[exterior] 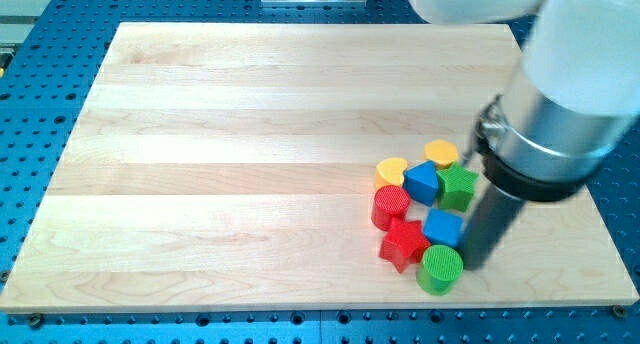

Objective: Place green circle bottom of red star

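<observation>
My tip (pixel 474 264), a bare fingerless rod grasping nothing, touches the green circle (pixel 440 269), just right-below the red star (pixel 404 243).

The green circle (pixel 440 269) is a short ribbed cylinder standing on its flat base, its round top face up. It sits in the worktop's near-right part, close to the bottom edge and well in from the right edge. The red star (pixel 403 243) lies flat just up and to the left of it, the two touching or nearly so; its points spread outward and its top face is level. The circle sits off the star's lower right point.
</observation>
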